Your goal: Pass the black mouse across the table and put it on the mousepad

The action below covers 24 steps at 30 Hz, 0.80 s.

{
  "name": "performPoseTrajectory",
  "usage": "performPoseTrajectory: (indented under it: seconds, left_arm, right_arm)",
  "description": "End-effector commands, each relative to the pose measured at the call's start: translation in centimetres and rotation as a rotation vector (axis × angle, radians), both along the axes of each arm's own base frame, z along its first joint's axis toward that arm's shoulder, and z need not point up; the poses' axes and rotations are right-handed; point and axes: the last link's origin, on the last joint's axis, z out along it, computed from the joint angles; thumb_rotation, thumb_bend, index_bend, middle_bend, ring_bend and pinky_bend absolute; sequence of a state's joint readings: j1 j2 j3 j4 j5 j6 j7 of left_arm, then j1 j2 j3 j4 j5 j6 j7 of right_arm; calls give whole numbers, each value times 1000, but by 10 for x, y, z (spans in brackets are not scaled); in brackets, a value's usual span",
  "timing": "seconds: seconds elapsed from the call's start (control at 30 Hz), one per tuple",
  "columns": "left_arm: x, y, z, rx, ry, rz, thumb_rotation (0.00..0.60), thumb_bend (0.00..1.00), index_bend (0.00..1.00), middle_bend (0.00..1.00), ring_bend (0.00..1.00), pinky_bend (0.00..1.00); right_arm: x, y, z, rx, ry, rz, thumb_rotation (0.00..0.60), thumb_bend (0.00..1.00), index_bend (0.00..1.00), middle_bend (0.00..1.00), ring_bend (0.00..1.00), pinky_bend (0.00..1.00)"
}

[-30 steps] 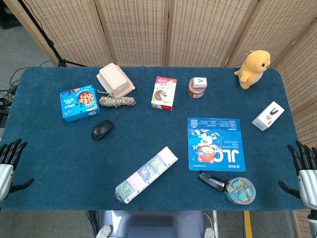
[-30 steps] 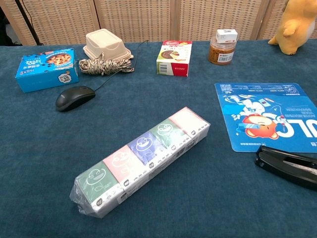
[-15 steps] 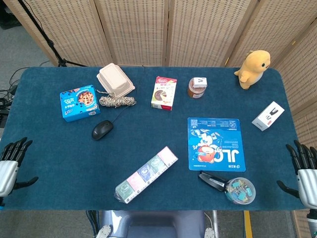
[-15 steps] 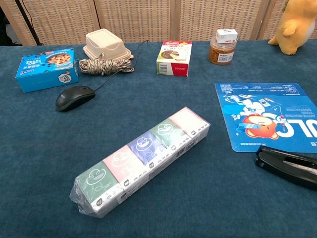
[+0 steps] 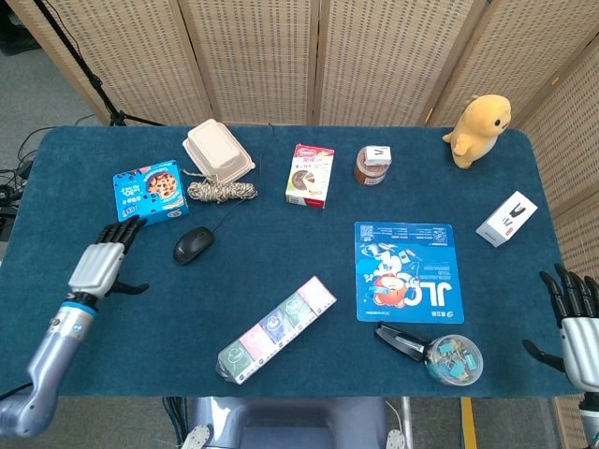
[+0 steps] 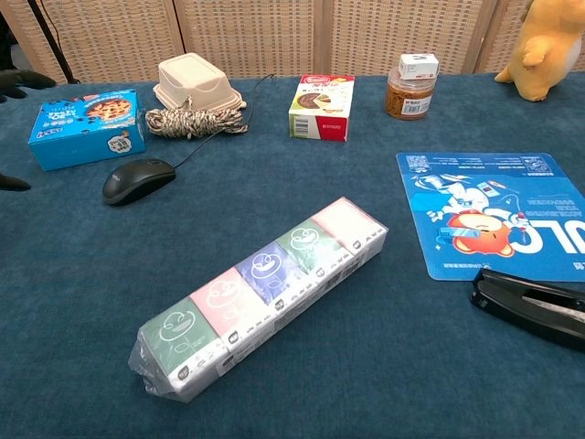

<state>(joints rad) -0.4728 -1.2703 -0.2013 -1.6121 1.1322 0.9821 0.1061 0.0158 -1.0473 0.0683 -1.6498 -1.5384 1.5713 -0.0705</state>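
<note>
Your right hand (image 5: 578,318) at near right table edge, fingers spread, holding nothing. Your left hand (image 5: 101,264) over table's left side, fingers apart, empty, just left of black mouse (image 5: 193,244). Mouse on blue cloth, cord running back toward rope coil (image 5: 221,191). Blue mousepad (image 5: 408,271) well apart to the right, bare.

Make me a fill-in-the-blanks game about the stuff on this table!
1. The black mouse lies on the ____ cloth.
2. The hand nearest the mouse is the robot's ____ hand.
3. The mousepad has ____ lying on it.
4. The plush toy is colored ____.

Missing words: blue; left; nothing; yellow
</note>
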Motion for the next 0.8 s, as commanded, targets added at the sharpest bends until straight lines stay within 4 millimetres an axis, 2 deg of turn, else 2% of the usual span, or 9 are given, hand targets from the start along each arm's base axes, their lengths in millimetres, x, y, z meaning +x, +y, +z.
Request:
performPoseTrajectory:
  seconds: [0.03, 0.13, 0.23, 0.43, 0.63, 0.8]
  left_arm:
    - [23, 31, -36, -58, -7, 39, 600, 0, 0, 0, 0, 69]
    - [27, 47, -52, -43, -17, 96, 600, 0, 15, 2, 11, 141]
    - [30, 58, -67, -36, -36, 139, 600, 5, 81, 40, 67, 209]
    - [36, 67, -87, -18, -34, 170, 600, 42, 246, 173, 186, 342]
    - [40, 71, -97, 8, -17, 183, 600, 74, 331, 243, 259, 410]
    - [38, 72, -105, 31, -1, 206, 600, 84, 325, 247, 257, 414]
  right_arm:
    - [-1, -1, 1, 1, -4, -8, 600, 0, 0, 0, 0, 0]
    - [-3, -1, 1, 7, -8, -18, 600, 0, 0, 0, 0, 0]
    - [-3, -1, 2, 9, -13, -19, 600, 0, 0, 0, 0, 0]
    - [-4, -2, 3, 10, -19, -25, 600, 0, 0, 0, 0, 0]
    - [-6, -2, 6, 8, -27, -34, 600, 0, 0, 0, 0, 0]
    - [-5, -2, 7, 6, -33, -29, 600, 0, 0, 0, 0, 0]
